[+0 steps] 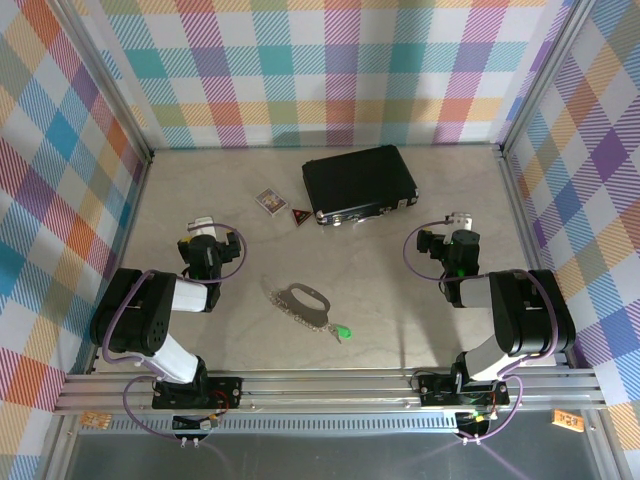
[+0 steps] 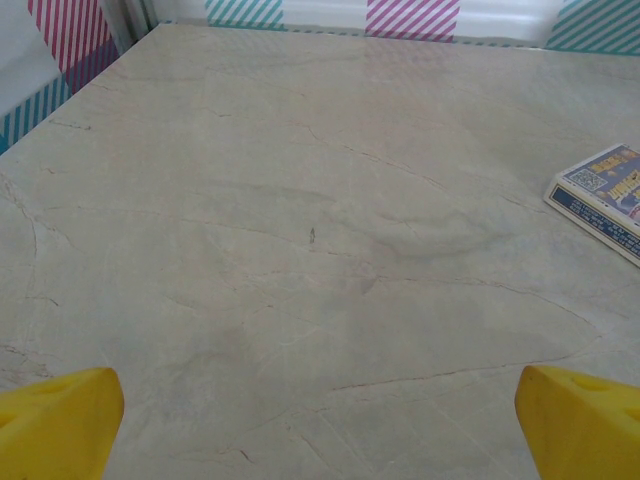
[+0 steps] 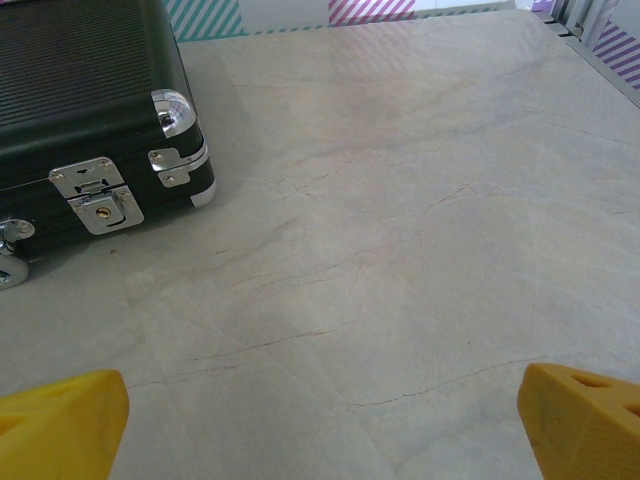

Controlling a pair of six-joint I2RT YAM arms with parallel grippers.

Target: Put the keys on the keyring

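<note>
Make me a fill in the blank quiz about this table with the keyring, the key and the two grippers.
1. The key beside the keyring has a bright ____ head.
2. The black case lies ____ from the arm bases than the keyring.
3. The left gripper and the right gripper both stand ____, holding nothing.
Missing words: green; farther; open.

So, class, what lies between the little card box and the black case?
A small red triangular tag, nearer the case; the top view shows it.
</note>
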